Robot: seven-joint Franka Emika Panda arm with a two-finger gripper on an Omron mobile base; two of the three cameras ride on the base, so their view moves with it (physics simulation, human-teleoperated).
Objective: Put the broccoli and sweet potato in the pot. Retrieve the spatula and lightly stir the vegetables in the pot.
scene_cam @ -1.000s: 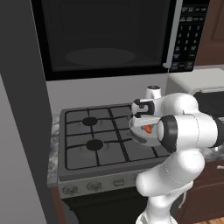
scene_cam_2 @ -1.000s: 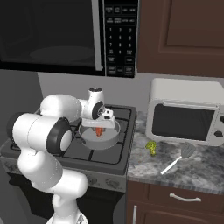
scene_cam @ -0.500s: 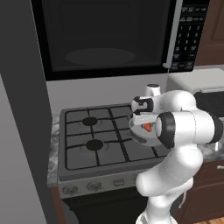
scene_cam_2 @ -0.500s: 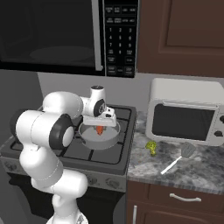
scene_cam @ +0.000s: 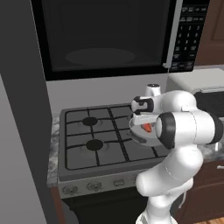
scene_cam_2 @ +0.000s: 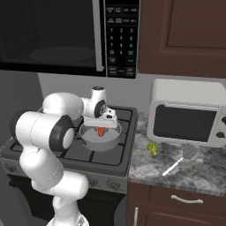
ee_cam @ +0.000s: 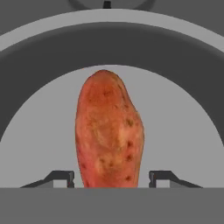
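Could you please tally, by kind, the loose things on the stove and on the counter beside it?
Vegetables: 2, the orange-red oblong sweet potato over the pot, and the yellow-green bumpy broccoli floret on the counter.
Cookware: 1, the shallow round grey metal pot.
Utensils: 1, the pale long-handled spatula.
Total: 4

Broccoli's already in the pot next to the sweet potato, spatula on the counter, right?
No. The right base view shows the broccoli on the counter near the spatula, not in the pot. The sweet potato is over the pot.
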